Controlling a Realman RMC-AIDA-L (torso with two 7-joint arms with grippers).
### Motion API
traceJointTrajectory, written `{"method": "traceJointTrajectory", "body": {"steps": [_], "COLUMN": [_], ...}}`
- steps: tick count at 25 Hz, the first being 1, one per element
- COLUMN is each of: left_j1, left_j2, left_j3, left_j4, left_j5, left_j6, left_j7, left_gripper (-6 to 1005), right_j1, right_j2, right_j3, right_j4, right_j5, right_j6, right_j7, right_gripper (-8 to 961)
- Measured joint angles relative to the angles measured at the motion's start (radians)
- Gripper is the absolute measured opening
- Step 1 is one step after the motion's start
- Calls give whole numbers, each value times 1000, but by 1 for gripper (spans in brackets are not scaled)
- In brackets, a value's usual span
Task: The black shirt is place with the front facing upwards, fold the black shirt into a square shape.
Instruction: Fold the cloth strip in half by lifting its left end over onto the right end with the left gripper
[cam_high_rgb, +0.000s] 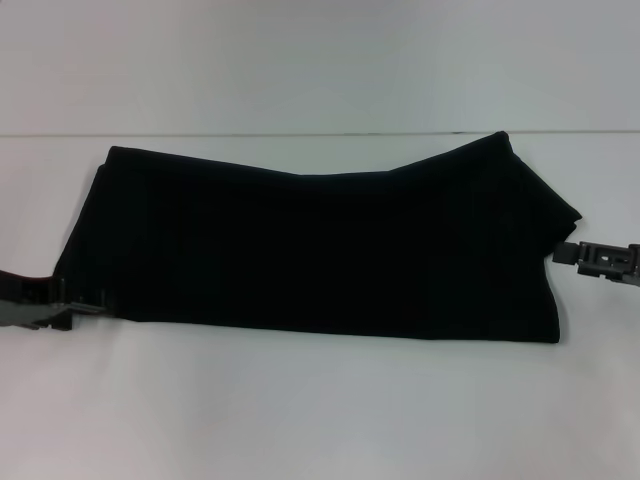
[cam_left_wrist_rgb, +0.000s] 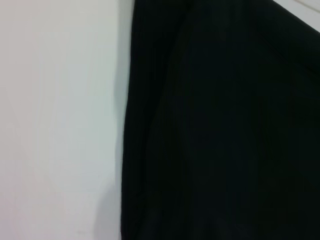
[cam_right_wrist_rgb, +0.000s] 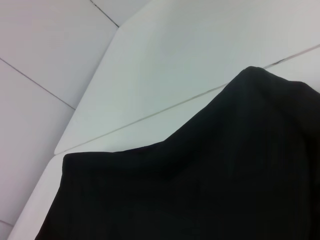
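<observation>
black shirt (cam_high_rgb: 320, 245) edges meet both grippers

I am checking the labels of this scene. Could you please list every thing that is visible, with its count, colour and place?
black shirt: one, black, folded into a long band lying across the middle of the table; no lettering or neck label shows.
table: one, white, under the shirt, with a thin dark seam running across it behind the shirt.
left gripper: one, dark grey, at the shirt's near left corner, touching the cloth edge.
right gripper: one, dark grey, at the shirt's right edge.
</observation>
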Motion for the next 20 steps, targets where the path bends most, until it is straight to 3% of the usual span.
{"method": "traceJointTrajectory", "body": {"steps": [20], "left_j1": [-9], "left_j2": [-13], "left_j3": [71], "left_j4": [-9], "left_j5": [-1], "left_j6": [-121], "left_j7": [-23], "left_gripper": [723], "right_j1": [0], "right_j2": [6], "right_j3": [1], "right_j4": [0], "right_j5": [0], "right_j6": [0], "right_j7": [-1], "right_gripper": [776]}}
